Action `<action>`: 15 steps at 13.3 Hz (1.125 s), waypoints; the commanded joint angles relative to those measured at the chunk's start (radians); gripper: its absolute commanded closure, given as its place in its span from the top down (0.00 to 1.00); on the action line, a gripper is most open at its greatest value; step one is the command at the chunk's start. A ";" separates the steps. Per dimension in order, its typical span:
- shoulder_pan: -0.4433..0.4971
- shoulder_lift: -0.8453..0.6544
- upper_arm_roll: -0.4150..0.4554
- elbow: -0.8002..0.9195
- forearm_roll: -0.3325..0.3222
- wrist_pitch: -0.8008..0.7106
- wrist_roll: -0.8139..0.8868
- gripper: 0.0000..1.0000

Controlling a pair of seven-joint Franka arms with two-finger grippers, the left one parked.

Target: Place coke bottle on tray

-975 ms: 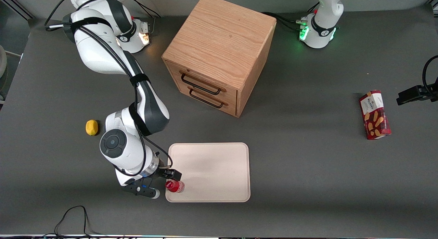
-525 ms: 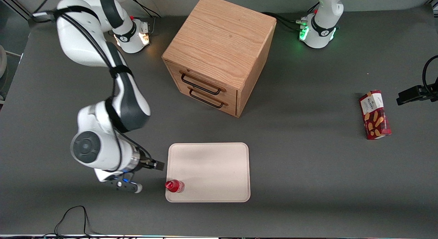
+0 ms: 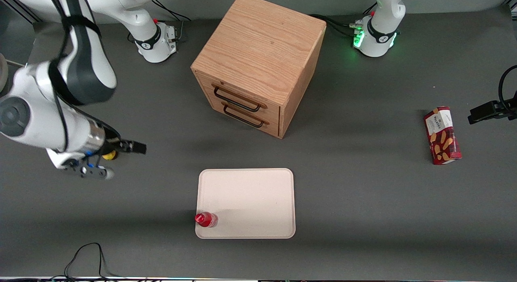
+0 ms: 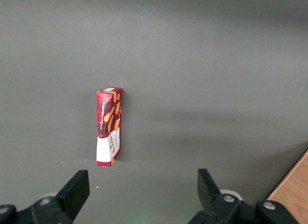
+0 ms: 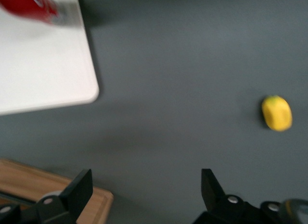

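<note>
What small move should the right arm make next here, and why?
Probably none beyond parking up and away. The coke bottle stands upright on the tray, at the corner nearest the camera on the working arm's side. The gripper is raised well clear, above the lemon, jaws open and empty, so the placement looks finished.

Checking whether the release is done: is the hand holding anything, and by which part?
Nothing. The hand is open and empty, above the table away from the coke bottle standing on the tray.
</note>
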 commanded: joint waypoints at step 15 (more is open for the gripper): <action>-0.080 -0.250 -0.027 -0.043 -0.098 -0.232 -0.119 1.00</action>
